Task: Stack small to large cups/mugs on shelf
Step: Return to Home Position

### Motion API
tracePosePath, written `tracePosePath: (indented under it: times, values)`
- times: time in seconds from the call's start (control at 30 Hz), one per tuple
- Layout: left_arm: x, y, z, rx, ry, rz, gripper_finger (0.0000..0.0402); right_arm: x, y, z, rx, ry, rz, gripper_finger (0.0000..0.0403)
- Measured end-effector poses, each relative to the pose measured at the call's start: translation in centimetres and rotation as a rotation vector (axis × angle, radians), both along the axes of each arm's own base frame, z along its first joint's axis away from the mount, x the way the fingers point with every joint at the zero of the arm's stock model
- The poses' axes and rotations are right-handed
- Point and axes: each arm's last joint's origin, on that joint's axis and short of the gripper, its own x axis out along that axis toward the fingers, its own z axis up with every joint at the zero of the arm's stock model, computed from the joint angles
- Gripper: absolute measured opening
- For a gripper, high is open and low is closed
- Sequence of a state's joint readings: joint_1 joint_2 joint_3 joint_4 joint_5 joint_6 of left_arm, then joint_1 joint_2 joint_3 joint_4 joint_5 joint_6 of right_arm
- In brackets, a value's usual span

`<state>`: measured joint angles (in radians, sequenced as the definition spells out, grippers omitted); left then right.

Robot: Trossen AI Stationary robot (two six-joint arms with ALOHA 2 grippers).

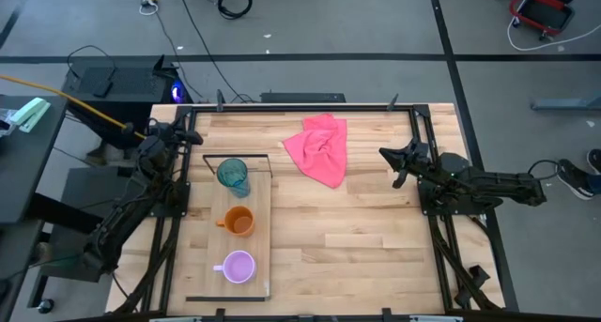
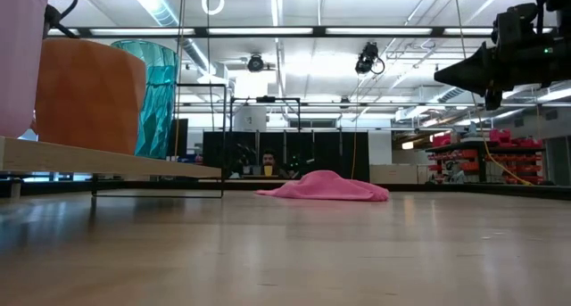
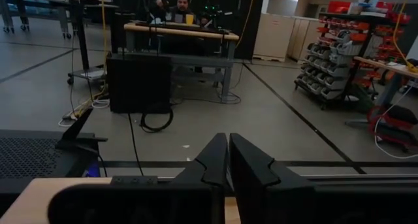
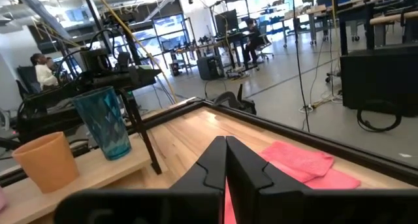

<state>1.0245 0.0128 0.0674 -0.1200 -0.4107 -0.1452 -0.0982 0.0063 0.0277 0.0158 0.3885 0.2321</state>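
Observation:
Three cups stand in a row, each on its base, on the light-wood shelf (image 1: 256,198) at the table's left. The teal tumbler (image 1: 233,175) is farthest, the orange mug (image 1: 238,221) is in the middle, and the lilac mug (image 1: 237,266) is nearest. My left gripper (image 1: 192,134) is shut and hangs level at the far left corner, beyond the tumbler. It points away from the table in the left wrist view (image 3: 227,149). My right gripper (image 1: 385,155) is shut too. It hangs level above the table's right side (image 2: 442,74) and points toward the cups (image 4: 225,144).
A crumpled pink cloth (image 1: 319,148) lies at the table's far middle, between my right gripper and the shelf. Black frame rails (image 1: 418,125) run along the table's edges. The shelf's thin black wire frame (image 2: 201,136) stands at its far end. People sit at desks beyond the table (image 3: 179,5).

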Motion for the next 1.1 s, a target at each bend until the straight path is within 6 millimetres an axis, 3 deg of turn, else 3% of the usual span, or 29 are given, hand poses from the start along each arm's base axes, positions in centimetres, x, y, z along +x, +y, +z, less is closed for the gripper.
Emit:
tracePosePath:
  times: [1.1]
  values:
    - [0.01,0.01,-0.07,-0.002,0.001,0.000,0.0036,0.00,0.00,0.01,0.000,0.000,0.000,0.0016]
